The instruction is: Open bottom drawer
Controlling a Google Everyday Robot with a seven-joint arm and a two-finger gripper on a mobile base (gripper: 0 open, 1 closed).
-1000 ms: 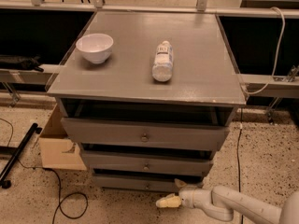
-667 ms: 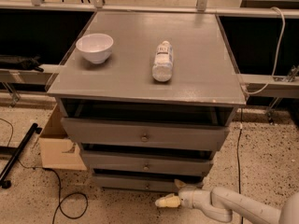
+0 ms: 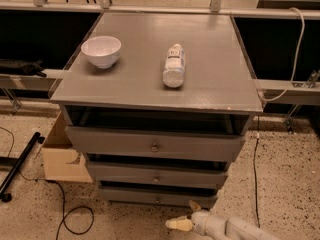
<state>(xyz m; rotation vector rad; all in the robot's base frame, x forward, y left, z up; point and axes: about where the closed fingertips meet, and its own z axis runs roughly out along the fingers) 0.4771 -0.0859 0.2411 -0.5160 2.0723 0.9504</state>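
Grey bottom drawer (image 3: 127, 195) sits lowest in the cabinet (image 3: 200, 148), knob (image 3: 158, 200) at centre. Pincer (image 3: 186, 215) is low by the floor, just below the drawer's right part, fingers spread, gripping nothing.

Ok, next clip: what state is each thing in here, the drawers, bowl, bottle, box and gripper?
bottom drawer: looks shut, knob not gripped.
middle drawer: looks shut.
top drawer: looks shut.
bowl: upright on the cabinet top.
bottle: lying on its side on the cabinet top.
cardboard box: on the floor, left of the cabinet.
gripper: open, low before the bottom drawer, off its knob.
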